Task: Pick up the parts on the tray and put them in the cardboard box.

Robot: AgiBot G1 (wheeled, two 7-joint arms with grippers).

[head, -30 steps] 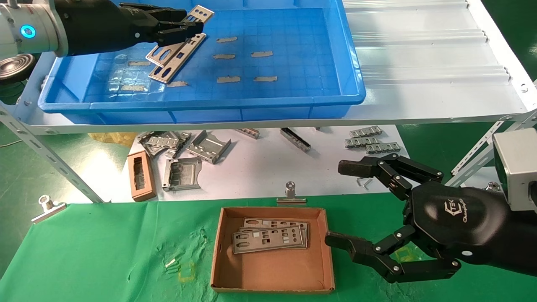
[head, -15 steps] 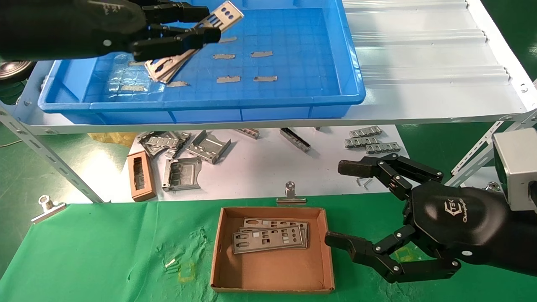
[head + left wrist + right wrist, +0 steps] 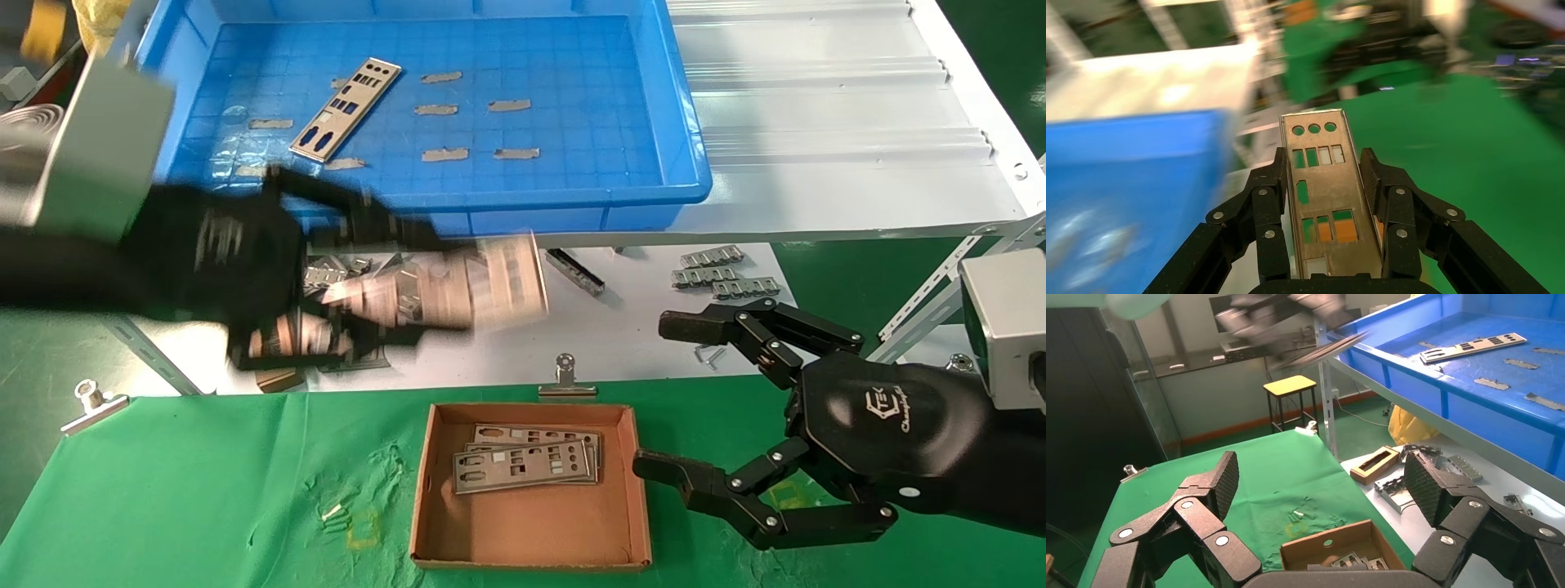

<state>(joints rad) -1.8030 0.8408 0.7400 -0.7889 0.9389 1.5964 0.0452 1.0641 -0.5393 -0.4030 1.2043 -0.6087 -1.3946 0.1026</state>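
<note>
The left gripper [image 3: 1324, 202], clamped on a plate [image 3: 1321, 184] lengthwise, is above and left of the box [image 3: 531, 555]; the right gripper [image 3: 695, 400] hangs wide.

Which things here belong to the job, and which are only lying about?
Job:
- plate held by the left gripper
- plate left in the blue tray
- cardboard box holding plates

Lying about:
- tape strips
- folded brackets
- binder clips
- right gripper, parked, open

Right gripper [image 3: 1321, 484] wide open right of cardboard box [image 3: 1340, 550]; one part [image 3: 1472, 346] flat in tray [image 3: 1438, 386].
</note>
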